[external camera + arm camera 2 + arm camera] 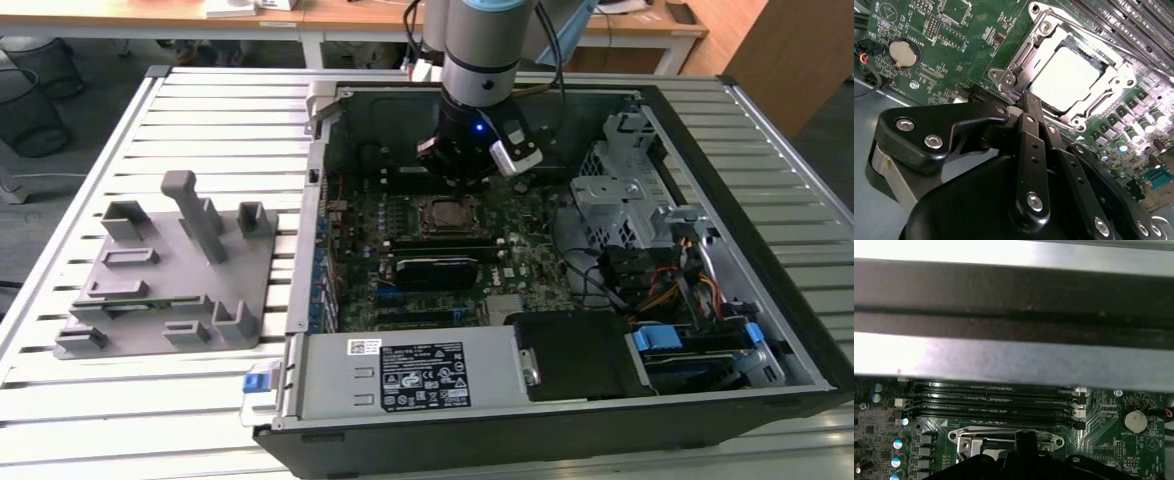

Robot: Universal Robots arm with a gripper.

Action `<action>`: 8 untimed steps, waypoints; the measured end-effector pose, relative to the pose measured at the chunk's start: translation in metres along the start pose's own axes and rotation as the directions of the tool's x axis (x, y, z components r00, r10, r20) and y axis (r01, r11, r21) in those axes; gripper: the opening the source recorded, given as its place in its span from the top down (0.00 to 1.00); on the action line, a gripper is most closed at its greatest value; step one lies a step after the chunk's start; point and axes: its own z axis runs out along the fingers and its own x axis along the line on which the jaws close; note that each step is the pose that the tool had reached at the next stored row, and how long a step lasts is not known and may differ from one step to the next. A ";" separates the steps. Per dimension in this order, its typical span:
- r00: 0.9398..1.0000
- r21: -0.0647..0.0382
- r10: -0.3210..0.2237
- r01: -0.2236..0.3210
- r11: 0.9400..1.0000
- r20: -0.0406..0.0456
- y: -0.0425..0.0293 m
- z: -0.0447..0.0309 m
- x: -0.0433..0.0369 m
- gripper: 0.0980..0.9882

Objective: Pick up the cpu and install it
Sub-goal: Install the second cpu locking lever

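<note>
Exterior view: a robot arm reaches down into an open computer case (pixel 747 330) lying on a slatted surface (pixel 200 120), its gripper (pixel 463 170) hanging just above the motherboard (pixel 521 250). Second wrist view, close up: the cpu (pixel 1066 77), a bright silver square, already sits inside the socket frame (pixel 1019 55), and the black fingers (pixel 1030 107) are pressed together, holding nothing, with their tip at the frame's edge. Judging from this, placement is done and the step in hand concerns securing the socket, which would call for gentle, precise contact near the frame.
</note>
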 end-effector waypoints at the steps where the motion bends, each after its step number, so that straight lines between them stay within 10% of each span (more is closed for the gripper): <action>1: 1.000 0.000 0.000 0.000 1.000 0.000 -0.0005 -0.0001 0.0000 0.99; 8: 1.000 0.000 0.000 0.000 1.000 0.000 -0.0023 -0.0038 0.0001 0.99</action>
